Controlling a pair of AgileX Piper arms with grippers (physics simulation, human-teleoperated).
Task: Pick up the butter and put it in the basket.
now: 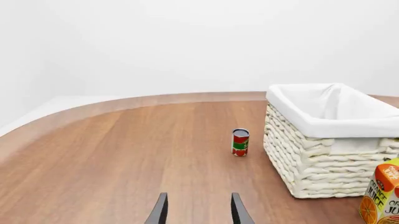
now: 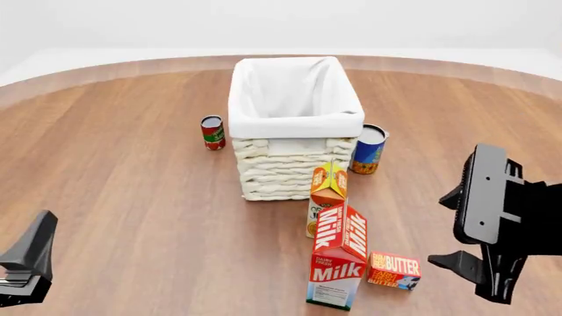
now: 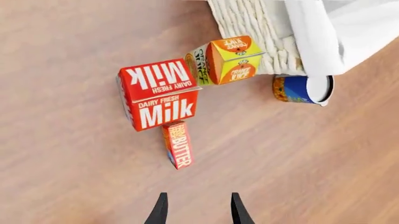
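The butter [image 2: 394, 270] is a small flat red-and-orange box lying on the wooden table, just right of the Milk carton [image 2: 339, 260]. In the right wrist view the butter [image 3: 178, 143] lies ahead of my right gripper [image 3: 197, 206], which is open, empty and hanging above it. The basket [image 2: 294, 125], cream wicker with white lining, stands in the middle of the table and looks empty. It also shows in the left wrist view [image 1: 311, 163]. My left gripper [image 1: 197, 207] is open and empty over bare table, far left of the butter.
An orange juice carton [image 2: 327, 191] stands between the Milk carton and the basket's near wall. A blue can [image 2: 369, 149] stands at the basket's right, a red can [image 2: 212, 132] at its left. My right arm [image 2: 491, 217] is at the right edge and my left arm [image 2: 31, 260] at the lower left.
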